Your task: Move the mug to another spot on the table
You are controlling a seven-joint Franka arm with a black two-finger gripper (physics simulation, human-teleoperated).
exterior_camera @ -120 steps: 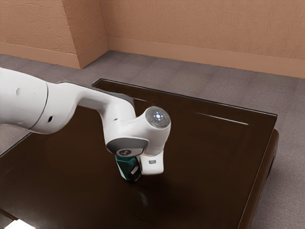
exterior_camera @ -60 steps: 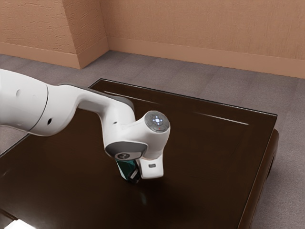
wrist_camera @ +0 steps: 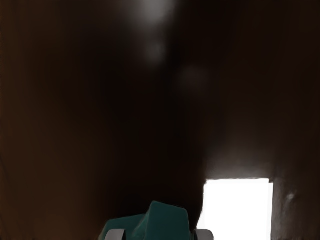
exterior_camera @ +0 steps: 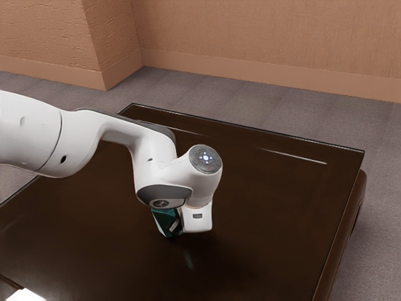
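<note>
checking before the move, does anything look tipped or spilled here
Nothing stands out. The teal mug is half hidden under the white robot arm, so its tilt can't be judged; no spill shows on the dark table.

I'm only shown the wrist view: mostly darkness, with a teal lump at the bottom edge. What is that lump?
Observer: A teal mug. In the exterior view it sits right under the gripper of a white arm.
Operator: And all the darkness?
Observer: That is a glossy dark brown table. The mug is well in from its edges.
Operator: What is around the table?
Observer: Grey carpet, and a tan wall behind it.
</note>
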